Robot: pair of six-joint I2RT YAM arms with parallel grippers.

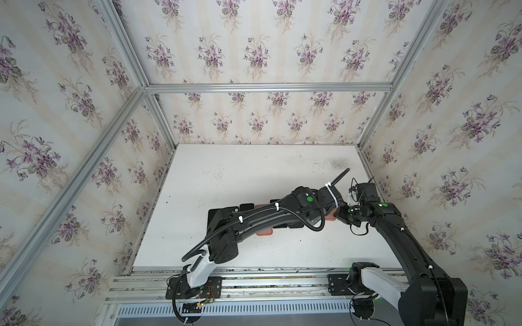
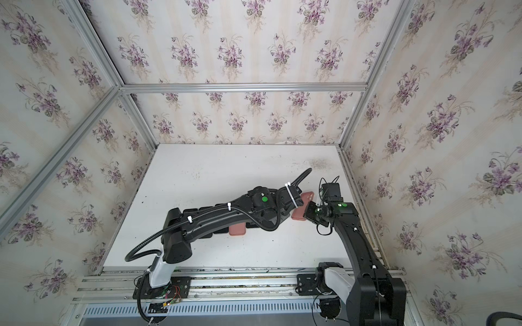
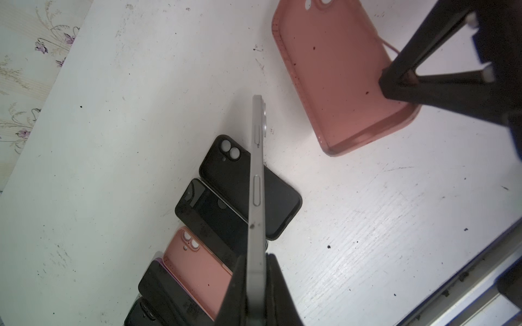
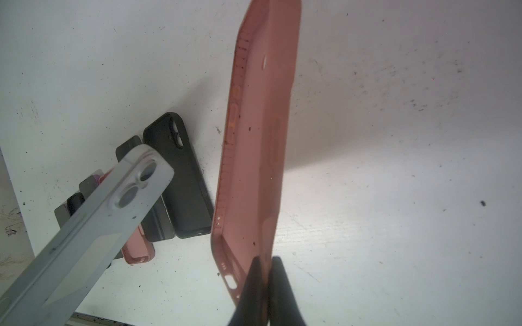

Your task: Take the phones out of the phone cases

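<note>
Where the left arm stretches across the white table, we see a row of spare cases and phones lying flat under it. A black case sits at the end nearest the grippers, with a second pink case further along the row.

Above that row, the left gripper has its jaws pressed onto the two flat faces of the phone. We see the phone edge-on in the left wrist view, silver, with its camera end pointing away from the fingers. The right wrist view shows its pale back and two lenses.

To the right, with a strip of bare table between them, we see the pink phone case. It is empty, and the phone is wholly clear of it. The right gripper pinches the thin wall on the case's long side, near a bottom corner, and holds it tilted. In a top view the phone case shows between the two wrists.
</note>
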